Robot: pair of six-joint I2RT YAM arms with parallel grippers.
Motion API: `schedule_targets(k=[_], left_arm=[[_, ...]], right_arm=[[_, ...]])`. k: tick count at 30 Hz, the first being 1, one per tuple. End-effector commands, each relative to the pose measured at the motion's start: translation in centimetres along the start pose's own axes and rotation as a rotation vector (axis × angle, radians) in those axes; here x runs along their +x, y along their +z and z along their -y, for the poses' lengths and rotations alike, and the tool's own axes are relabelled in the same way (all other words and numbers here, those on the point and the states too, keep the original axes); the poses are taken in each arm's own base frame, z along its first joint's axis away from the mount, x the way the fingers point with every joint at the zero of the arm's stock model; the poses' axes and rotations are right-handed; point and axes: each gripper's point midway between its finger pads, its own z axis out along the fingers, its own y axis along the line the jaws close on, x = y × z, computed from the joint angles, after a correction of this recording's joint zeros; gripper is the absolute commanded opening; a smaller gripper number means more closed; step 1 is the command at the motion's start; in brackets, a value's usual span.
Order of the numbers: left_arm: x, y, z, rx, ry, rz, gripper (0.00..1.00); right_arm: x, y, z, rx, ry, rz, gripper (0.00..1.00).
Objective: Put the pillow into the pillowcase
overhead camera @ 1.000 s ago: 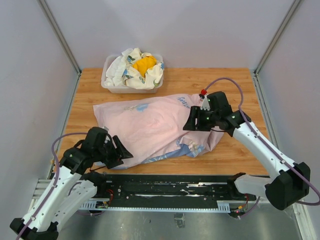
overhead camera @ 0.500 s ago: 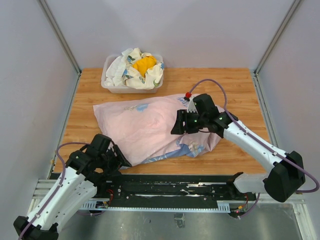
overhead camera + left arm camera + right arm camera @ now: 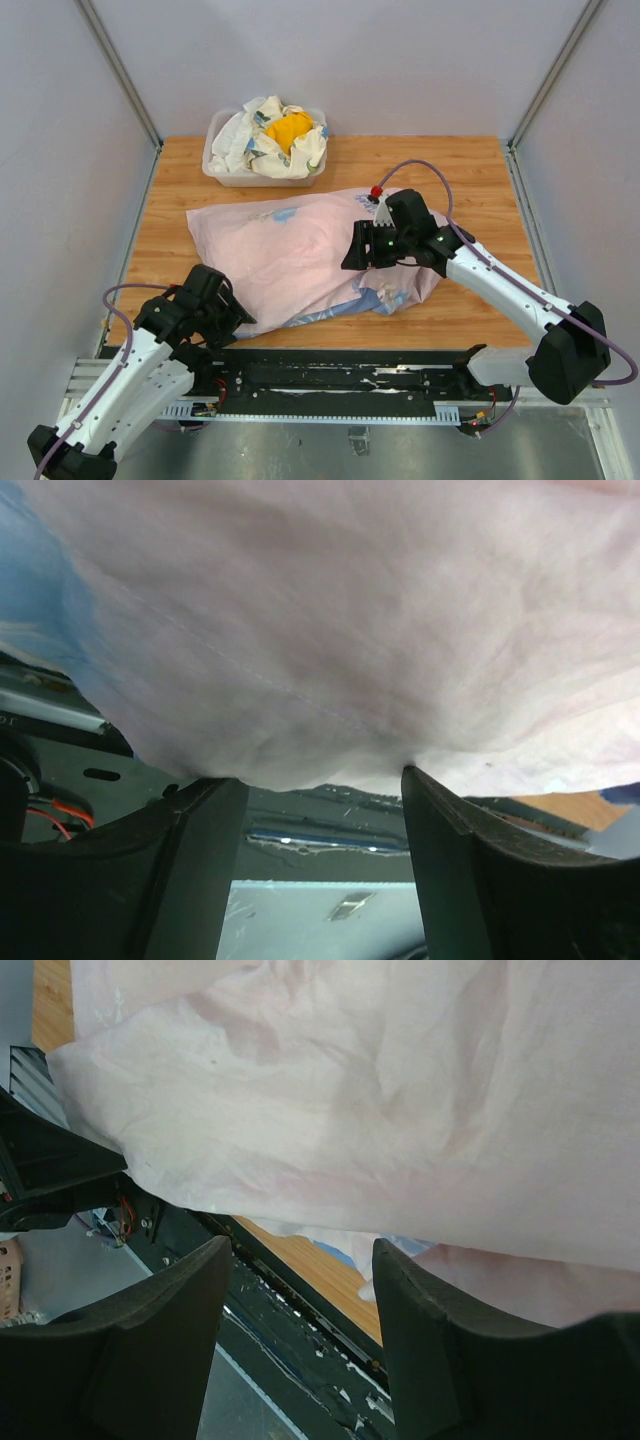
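pale pink, puffy, softly wrinkled pillowcase [image 3: 290, 250]; left and right jaws wide apart

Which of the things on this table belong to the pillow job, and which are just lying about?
Job: pillowcase, pink side out; the pillow itself is not in sight.
Lying about: plastic bin at the far edge, floral cloths and yellow cloth in it.

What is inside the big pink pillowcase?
The pillowcase bulges, so something thick fills it, probably the pillow, but the pink cloth hides it completely. No pillow shows anywhere.
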Motion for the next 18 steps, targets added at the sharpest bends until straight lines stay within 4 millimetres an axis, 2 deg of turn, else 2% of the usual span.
schedule_targets(k=[1,3,6,9,15,16,18], left_arm=[[-2.2,-0.1,1.3,0.010,-0.027,0.105,0.64],[-2.8,0.0,1.8,0.014,-0.035,0.131,0.59],[-3.9,-0.3,2.8,0.035,-0.035,0.177,0.59],[-4.1,-0.1,2.8,0.018,-0.028,0.180,0.57],[-5.6,-1.8,4.9,0.064,-0.011,0.238,0.55],[-5.7,-1.9,5.0,0.060,-0.007,0.243,0.54],[-5.9,-2.0,5.3,0.062,0.000,0.243,0.44]], right_arm=[[0.2,0.1,-0.1,-0.004,-0.002,0.010,0.60],[0.2,0.2,-0.1,-0.005,-0.002,0.006,0.60],[0.1,0.2,0.0,-0.003,-0.004,0.009,0.60],[0.2,0.2,0.0,0.000,-0.005,0.006,0.60],[0.4,0.3,0.3,0.008,-0.004,0.001,0.60],[0.4,0.4,0.3,0.009,-0.005,-0.003,0.60],[0.5,0.6,0.4,0.009,-0.003,-0.009,0.60]])
